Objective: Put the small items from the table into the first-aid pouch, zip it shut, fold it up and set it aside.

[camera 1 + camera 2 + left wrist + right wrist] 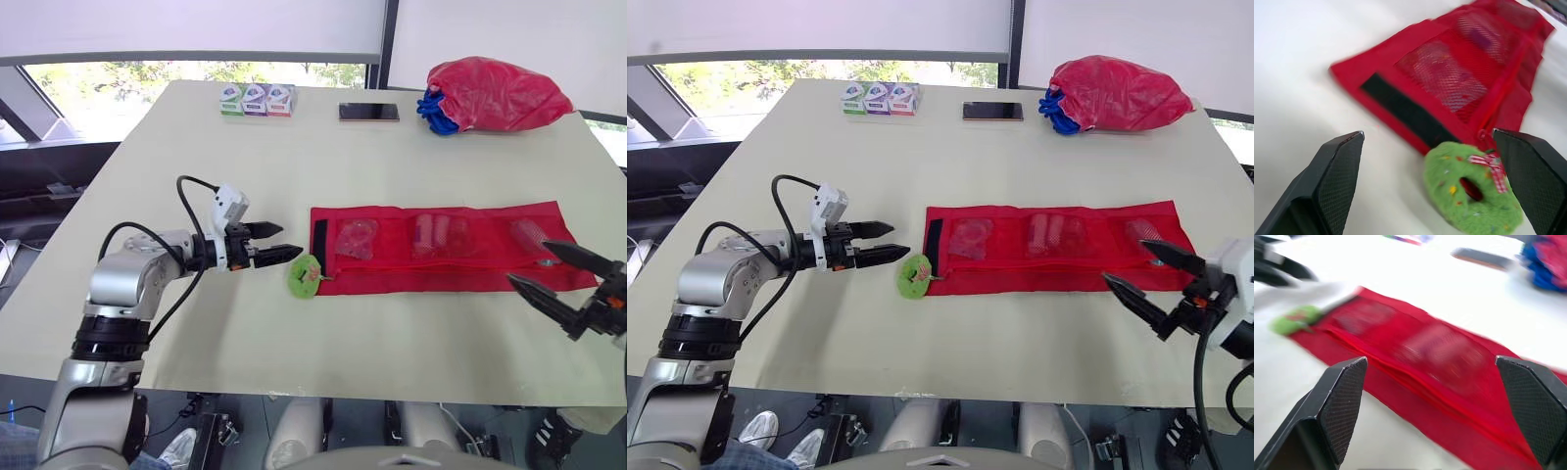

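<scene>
The red pouch [441, 245] lies flat and unfolded on the counter [196, 147], with small items showing through its mesh pockets. A green fuzzy ring [305, 276] sits against its 9 o'clock end — the left claw [291, 241] hovers released at the ring's 10 o'clock. The right claw [527, 262], spread wide, hangs over the pouch's 4 o'clock corner.
</scene>
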{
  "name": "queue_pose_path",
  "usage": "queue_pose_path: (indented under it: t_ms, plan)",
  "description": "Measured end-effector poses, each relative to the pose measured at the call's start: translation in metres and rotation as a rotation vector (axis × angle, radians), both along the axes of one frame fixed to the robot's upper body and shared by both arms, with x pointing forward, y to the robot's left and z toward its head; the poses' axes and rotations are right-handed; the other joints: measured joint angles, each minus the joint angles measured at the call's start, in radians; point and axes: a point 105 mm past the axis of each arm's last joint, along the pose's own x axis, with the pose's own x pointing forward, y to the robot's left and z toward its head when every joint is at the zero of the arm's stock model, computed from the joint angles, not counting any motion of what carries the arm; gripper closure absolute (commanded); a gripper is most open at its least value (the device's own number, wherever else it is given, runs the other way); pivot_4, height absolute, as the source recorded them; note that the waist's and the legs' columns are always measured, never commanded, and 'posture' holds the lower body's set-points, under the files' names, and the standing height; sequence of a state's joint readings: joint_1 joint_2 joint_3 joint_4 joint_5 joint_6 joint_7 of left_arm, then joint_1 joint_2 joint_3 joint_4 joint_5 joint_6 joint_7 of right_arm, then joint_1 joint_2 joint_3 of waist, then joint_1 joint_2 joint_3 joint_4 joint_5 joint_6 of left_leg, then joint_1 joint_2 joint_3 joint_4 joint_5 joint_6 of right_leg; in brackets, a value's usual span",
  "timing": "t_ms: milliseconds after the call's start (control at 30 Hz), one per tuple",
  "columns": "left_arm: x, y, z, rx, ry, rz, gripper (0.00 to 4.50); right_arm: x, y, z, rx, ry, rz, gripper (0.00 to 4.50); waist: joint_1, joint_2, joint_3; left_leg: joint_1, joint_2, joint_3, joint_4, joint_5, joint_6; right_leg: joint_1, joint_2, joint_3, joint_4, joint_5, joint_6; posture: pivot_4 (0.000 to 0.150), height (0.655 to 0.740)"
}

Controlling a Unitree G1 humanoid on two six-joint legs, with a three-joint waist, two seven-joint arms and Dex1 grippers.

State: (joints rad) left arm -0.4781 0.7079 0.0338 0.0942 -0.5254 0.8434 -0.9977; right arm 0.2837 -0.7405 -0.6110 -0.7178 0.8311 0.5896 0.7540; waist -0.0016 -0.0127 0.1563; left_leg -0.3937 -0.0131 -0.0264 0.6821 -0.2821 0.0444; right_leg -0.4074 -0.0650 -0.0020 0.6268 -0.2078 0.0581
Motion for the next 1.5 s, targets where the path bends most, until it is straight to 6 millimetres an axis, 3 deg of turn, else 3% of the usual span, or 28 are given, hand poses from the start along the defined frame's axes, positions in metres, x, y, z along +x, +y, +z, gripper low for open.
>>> queue_pose_path:
  t_ms: [233,400,767,900,1100,1200,1333,1467,1500]
  plan:
    - [0.007,-0.018,-0.001,-0.223,0.261,0.056,0.0,-0.006,0.048,0.018,-0.009,-0.049,0.224,0.04,0.004,-0.003,0.001,-0.001,-0.001,-0.001,0.001,0.0,0.0,0.0,0.0,-0.001,0.0,0.0,0.0,0.15,0.74]
    - [0.019,-0.024,-0.01,-0.22,0.378,0.153,0.0,-0.009,0.072,0.034,-0.009,-0.092,0.321,0.04,0.004,-0.004,0.0,0.0,-0.001,-0.002,0.001,0.0,0.0,0.0,0.0,-0.001,0.001,0.0,0.0,0.15,0.74]
    - [0.021,-0.027,-0.006,-0.264,0.512,0.214,0.0,-0.008,0.086,0.042,0.001,-0.114,0.352,0.04,0.01,-0.005,-0.001,0.0,-0.001,-0.001,0.001,0.0,-0.001,0.0,-0.001,-0.001,0.001,0.0,0.0,0.15,0.74]
    - [0.02,-0.046,-0.009,-0.359,0.61,0.183,0.0,-0.007,0.088,0.045,0.004,-0.131,0.35,0.04,0.022,-0.006,-0.002,-0.001,-0.003,-0.002,0.001,0.001,-0.001,0.0,-0.003,-0.002,0.0,0.0,0.0,0.15,0.74]
    - [0.026,-0.057,-0.009,-0.451,0.686,0.179,0.0,-0.005,0.089,0.042,0.009,-0.12,0.346,0.04,0.021,-0.006,-0.002,-0.001,-0.004,-0.002,0.001,0.001,-0.002,0.0,-0.004,-0.002,0.0,0.0,0.0,0.15,0.74]
    - [0.026,-0.06,-0.012,-0.466,0.714,0.173,0.74,-0.004,0.09,0.042,0.014,-0.119,0.337,0.0,0.018,-0.006,-0.002,-0.001,-0.004,-0.002,0.001,0.001,-0.003,0.0,-0.004,-0.002,0.0,0.0,0.0,0.15,0.74]
    - [0.023,-0.065,-0.017,-0.476,0.749,0.161,2.69,-0.003,0.091,0.043,0.021,-0.121,0.334,0.0,0.015,-0.007,-0.001,-0.002,-0.004,-0.002,0.001,0.002,-0.003,-0.001,-0.004,-0.002,0.0,0.0,0.0,0.15,0.74]
    - [0.023,-0.063,-0.015,-0.491,0.748,0.153,4.34,-0.003,0.091,0.043,0.029,-0.122,0.327,0.0,0.016,-0.007,-0.001,-0.002,-0.004,-0.002,0.001,0.003,-0.005,-0.001,-0.004,-0.002,0.0,0.0,0.0,0.15,0.74]
    - [0.022,-0.062,-0.013,-0.498,0.75,0.151,4.43,-0.003,0.091,0.043,0.031,-0.122,0.326,0.0,0.015,-0.007,-0.001,-0.002,-0.004,-0.002,0.001,0.003,-0.005,-0.001,-0.004,-0.002,0.0,0.0,0.0,0.15,0.74]
